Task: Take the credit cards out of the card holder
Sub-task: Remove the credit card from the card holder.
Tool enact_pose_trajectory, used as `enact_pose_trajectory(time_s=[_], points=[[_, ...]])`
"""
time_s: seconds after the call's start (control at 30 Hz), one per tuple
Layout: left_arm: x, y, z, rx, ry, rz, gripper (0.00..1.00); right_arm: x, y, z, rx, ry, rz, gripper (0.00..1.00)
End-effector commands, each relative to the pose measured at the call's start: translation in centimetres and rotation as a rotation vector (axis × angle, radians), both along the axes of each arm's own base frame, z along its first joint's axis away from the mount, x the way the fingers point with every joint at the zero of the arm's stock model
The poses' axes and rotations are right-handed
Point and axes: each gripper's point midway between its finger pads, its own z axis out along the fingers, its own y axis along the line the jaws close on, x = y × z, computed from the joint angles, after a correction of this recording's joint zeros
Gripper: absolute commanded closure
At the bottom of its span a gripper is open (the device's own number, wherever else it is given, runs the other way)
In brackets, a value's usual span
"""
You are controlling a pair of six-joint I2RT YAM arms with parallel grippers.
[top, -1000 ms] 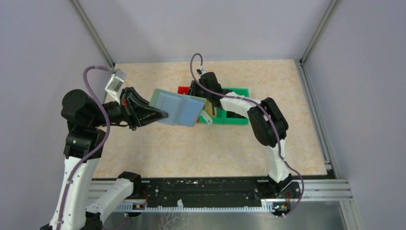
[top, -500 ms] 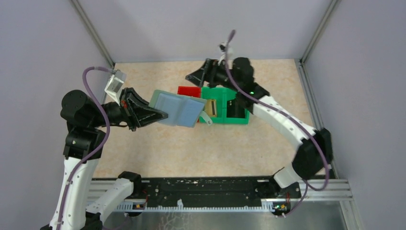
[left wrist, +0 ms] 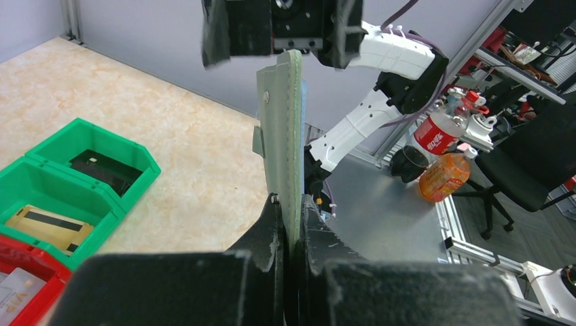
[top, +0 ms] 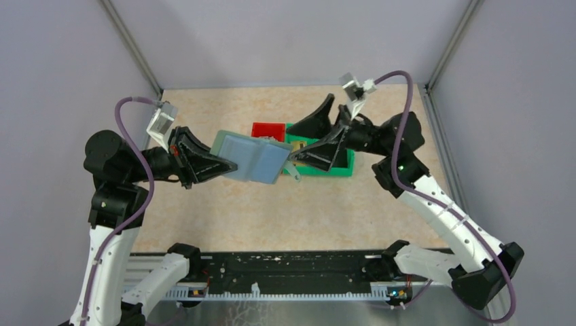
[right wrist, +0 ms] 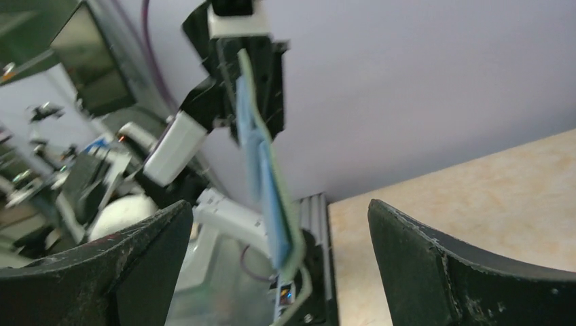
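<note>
My left gripper (top: 227, 163) is shut on the card holder (top: 251, 157), a pale grey-green wallet with blue inner pockets, held open in the air left of the bins. In the left wrist view the card holder (left wrist: 289, 136) stands edge-on above my left gripper (left wrist: 291, 204). My right gripper (top: 293, 144) is open, its fingers on either side of the holder's right edge without touching. The right wrist view shows the card holder (right wrist: 268, 183) blurred between my right gripper's (right wrist: 278, 204) wide fingers. Credit cards lie in the bins: a dark one (left wrist: 102, 170), a beige striped one (left wrist: 47, 224), a pale one (left wrist: 17, 288).
A red bin (top: 268, 129) and joined green bins (top: 336, 168) sit on the beige table behind and under the right gripper. The holder's closing tab (top: 293, 170) hangs down beside the green bin. Grey walls close the left, back and right sides.
The right arm lifted off the bins and swung back to the right. Its jaws opened wide and now face the holder's right edge. The left arm and the holder stayed put.
</note>
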Motion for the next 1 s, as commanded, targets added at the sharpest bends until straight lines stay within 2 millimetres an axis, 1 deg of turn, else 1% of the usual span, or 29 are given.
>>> enact_pose_trajectory(time_s=[0.0,0.03,0.1,0.17,0.23,0.27,0.37,0.4,0.47,0.5,0.53,0.6,0.63,0.77,0.97], points=[[-0.8,0.0,0.9,-0.016,-0.043,-0.027,1.00,-4.4,2.7,-0.8,-0.109,-0.105,0.161,0.01],[-0.8,0.0,0.9,-0.016,-0.040,-0.031,1.00,-4.9,3.4,-1.2,-0.128,-0.101,0.194,0.01],[-0.9,0.0,1.0,-0.016,-0.037,-0.035,1.00,-5.4,4.0,-1.5,-0.144,-0.110,0.222,0.02],[-1.0,0.0,1.0,-0.019,-0.031,-0.039,1.00,-5.7,4.6,-1.5,-0.148,-0.122,0.234,0.11],[-1.0,-0.1,1.0,-0.023,-0.024,-0.046,1.00,-5.7,5.1,-1.6,-0.156,-0.112,0.244,0.26],[-0.9,-0.1,0.9,-0.024,-0.021,-0.045,1.00,-5.4,5.5,-1.7,-0.160,-0.099,0.239,0.36],[-0.8,-0.1,0.7,-0.022,-0.023,-0.045,1.00,-4.3,6.4,-2.1,-0.171,-0.050,0.203,0.75],[-0.8,-0.1,0.7,-0.021,-0.023,-0.047,1.00,-3.9,6.7,-2.2,-0.170,-0.035,0.188,0.84],[-0.8,-0.1,0.6,-0.018,-0.026,-0.043,1.00,-3.6,7.0,-2.0,-0.153,-0.020,0.163,0.98],[-0.6,-0.1,0.5,-0.017,-0.032,-0.037,1.00,-3.7,7.0,-1.9,-0.141,-0.022,0.163,1.00],[-0.5,-0.1,0.5,-0.013,-0.037,-0.029,0.93,-4.0,7.0,-1.8,-0.132,-0.024,0.167,1.00],[-0.1,0.0,0.2,0.000,-0.039,-0.008,0.74,-4.7,6.6,-1.5,-0.106,-0.034,0.189,1.00],[0.0,0.0,0.0,0.007,-0.043,-0.004,0.70,-5.0,6.4,-1.5,-0.097,-0.042,0.196,1.00],[-0.6,0.1,0.0,0.014,-0.061,-0.019,0.69,-5.7,5.6,-1.8,-0.109,-0.069,0.194,1.00],[-1.5,0.1,0.4,0.013,-0.081,-0.056,0.69,-5.6,5.5,-2.5,-0.136,-0.063,0.182,1.00]])
